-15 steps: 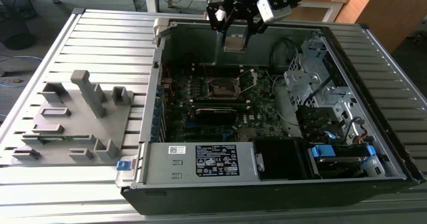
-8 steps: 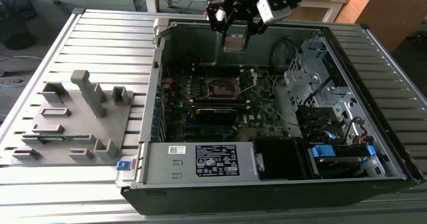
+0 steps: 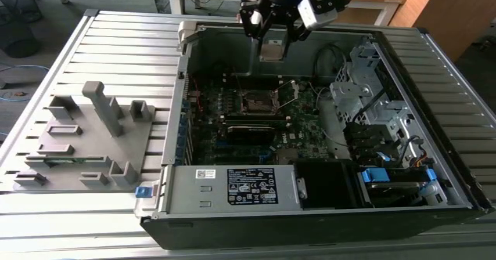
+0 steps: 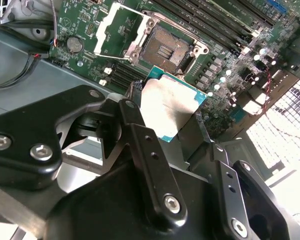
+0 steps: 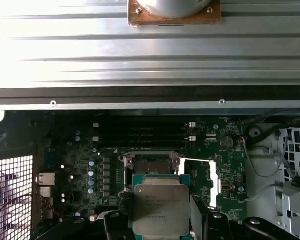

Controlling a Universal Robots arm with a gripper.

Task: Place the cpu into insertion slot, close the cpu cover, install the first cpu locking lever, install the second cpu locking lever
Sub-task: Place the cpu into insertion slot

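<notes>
Your gripper (image 3: 273, 39) hangs over the open computer case (image 3: 186, 184), jaws clamped on the cpu (image 4: 170, 107); below it, the insertion slot (image 4: 166, 47) lies bare, its cpu cover (image 5: 213, 180) swung open

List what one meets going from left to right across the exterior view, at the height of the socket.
Grey fixture with upright posts, side wall of the computer case, insertion slot, metal drive cage. The gripper, holding the cpu, is above the slot, so it is left out.
</notes>
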